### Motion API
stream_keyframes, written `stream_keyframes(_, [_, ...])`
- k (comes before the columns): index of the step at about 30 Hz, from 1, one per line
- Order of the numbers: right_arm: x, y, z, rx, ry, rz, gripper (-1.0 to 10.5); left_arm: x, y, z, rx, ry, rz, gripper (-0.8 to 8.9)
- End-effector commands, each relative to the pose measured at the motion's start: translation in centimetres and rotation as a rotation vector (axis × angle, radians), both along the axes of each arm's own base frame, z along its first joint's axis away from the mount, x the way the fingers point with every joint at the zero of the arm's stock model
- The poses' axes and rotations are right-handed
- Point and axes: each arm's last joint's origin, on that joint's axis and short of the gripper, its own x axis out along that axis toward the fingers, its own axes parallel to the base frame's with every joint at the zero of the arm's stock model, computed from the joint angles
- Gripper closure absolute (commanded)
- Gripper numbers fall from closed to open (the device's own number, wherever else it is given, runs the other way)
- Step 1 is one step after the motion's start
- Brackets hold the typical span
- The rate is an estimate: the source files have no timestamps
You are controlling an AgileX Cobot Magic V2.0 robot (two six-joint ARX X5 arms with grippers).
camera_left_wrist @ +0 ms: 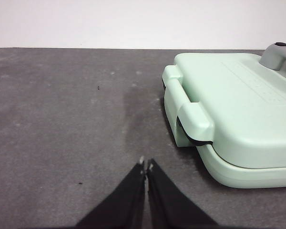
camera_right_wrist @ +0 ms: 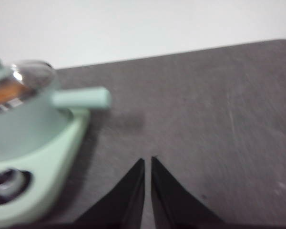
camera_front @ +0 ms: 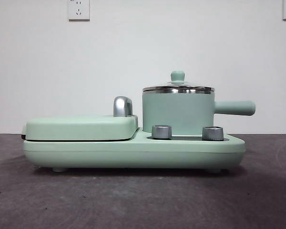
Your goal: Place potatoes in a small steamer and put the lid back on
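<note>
Lid (camera_front: pixel 178 88) seated on small steamer (camera_front: pixel 178 112); left gripper (camera_left_wrist: pixel 146 166), right gripper (camera_right_wrist: pixel 148 161) fingers pinched together, empty.

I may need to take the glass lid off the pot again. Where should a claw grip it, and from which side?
Probably by the small mint-green knob at the centre of the lid, coming straight down from above. The lid sits flat on the small steamer, its steel rim offers no edge, and the knob stands upright and narrows at the neck.
</note>
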Motion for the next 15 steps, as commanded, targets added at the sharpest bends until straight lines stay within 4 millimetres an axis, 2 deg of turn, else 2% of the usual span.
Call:
stream_keyframes(1, [0.1,-0.2,-1.1,-0.027,-0.011,-0.064,9.3,0.1,0.0,-0.7,0.013,0.017,0.0,8.02])
stream_keyframes(9, [0.5,-0.1,-5.0,-0.052,0.045,-0.118,9.3,0.1,0.0,-0.7,0.013,0.017,0.0,8.02])
stream_keyframes(15, [0.7,0.0,-5.0,-0.097,-0.017,-0.095,9.3,0.1,0.0,-0.6,0.013,0.017,0.0,8.02])
